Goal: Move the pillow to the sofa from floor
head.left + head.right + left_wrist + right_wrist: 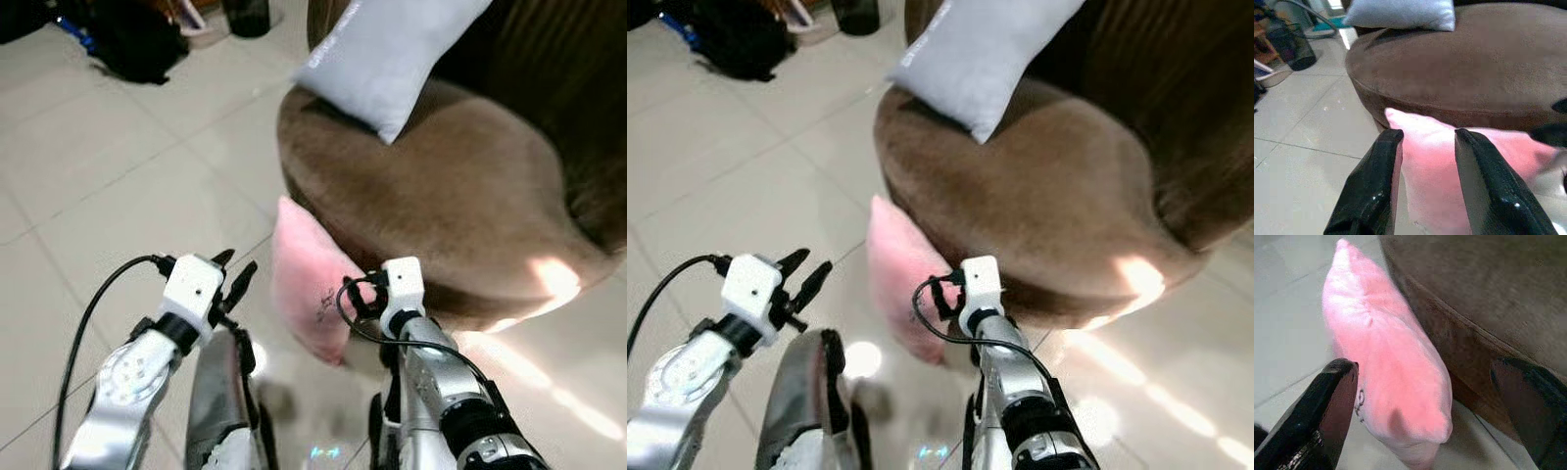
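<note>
Because the pillow leans on the sofa, both grippers, left and right, wait open beside it, ready to squeeze.

L gripper open, pink pillow in front of fingers

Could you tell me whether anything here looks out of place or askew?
Yes: the pink pillow stands on edge on the tiled floor, leaning against the brown sofa instead of lying on it. The grey pillow on the sofa also sits tilted.
</note>
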Motion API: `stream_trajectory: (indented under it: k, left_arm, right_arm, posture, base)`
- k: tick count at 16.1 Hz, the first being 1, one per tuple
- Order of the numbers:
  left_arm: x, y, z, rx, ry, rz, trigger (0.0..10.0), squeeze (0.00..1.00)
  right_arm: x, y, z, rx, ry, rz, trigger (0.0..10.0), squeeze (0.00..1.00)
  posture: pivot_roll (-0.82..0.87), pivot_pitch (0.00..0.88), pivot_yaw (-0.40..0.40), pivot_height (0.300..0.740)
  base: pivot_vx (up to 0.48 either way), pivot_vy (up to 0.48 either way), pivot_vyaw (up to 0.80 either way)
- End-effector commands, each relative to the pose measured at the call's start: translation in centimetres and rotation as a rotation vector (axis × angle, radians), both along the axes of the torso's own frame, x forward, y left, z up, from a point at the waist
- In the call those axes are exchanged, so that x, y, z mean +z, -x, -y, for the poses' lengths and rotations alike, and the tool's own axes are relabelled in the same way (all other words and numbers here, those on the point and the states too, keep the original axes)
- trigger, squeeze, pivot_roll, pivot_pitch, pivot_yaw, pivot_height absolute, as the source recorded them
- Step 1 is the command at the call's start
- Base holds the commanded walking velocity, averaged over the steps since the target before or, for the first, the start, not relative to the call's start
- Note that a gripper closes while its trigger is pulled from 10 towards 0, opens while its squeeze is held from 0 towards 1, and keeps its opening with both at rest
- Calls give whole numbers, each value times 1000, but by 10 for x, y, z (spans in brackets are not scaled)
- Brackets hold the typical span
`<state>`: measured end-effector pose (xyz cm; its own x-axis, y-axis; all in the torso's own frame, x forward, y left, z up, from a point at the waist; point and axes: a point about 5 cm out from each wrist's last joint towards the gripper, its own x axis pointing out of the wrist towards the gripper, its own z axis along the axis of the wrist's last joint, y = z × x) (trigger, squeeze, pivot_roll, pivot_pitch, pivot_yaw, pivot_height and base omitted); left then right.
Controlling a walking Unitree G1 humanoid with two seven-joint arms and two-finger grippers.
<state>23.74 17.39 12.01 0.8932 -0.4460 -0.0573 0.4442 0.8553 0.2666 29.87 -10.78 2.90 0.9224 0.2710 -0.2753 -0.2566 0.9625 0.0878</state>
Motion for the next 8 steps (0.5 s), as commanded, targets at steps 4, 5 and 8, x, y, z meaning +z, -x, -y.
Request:
stream_trajectory:
  k: [4, 5, 8]
  left_arm:
    - [16, 1, 4, -110, -4, -5, 10000, 0]
    - [16, 2, 4, -114, -8, -7, 10000, 0]
    - [22, 5, 4, -137, -13, -18, 10000, 0]
  right_arm:
    - [0, -7, 23, -96, -20, 20, 10000, 1000]
    - [0, -6, 24, -95, -12, 25, 10000, 1000]
    - [-2, -6, 19, -80, 41, 41, 10000, 1000]
  posture:
    - [142, 303, 96, 511]
    - [147, 301, 98, 511]
    - [174, 317, 108, 511]
  base:
    - [0, 0, 0]
    - [0, 0, 0]
    - [0, 0, 0]
